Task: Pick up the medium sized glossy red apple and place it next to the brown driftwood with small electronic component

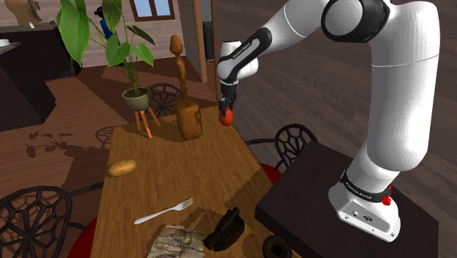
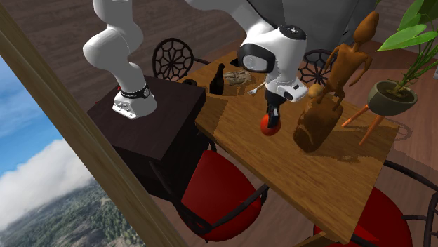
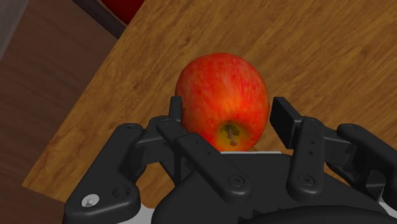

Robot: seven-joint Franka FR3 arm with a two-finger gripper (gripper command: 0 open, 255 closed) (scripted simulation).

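The red apple [image 3: 221,95] sits between the fingers of my black gripper [image 3: 226,114], stem end towards the palm. One finger [image 3: 174,109] lies against its side. A thin strip of table shows between the apple and the other finger [image 3: 284,118], so the gripper is open around it. In the shoulder view the apple [image 1: 226,116] is low over the wooden table [image 1: 168,183], near its edge at the shoulder view's right, under the gripper [image 1: 228,107]. A carved wooden figure stands a little to the apple's left. In the second exterior view the apple [image 2: 269,125] lies beside the carved wooden figure.
A potted plant [image 1: 137,97] on a wooden stand is behind the carved wooden figure. A potato [image 1: 121,168], a fork [image 1: 162,212], a dark bottle [image 1: 224,230] and a flat patterned item [image 1: 178,240] lie nearer the other end of the table. Chairs [image 2: 226,188] ring the table.
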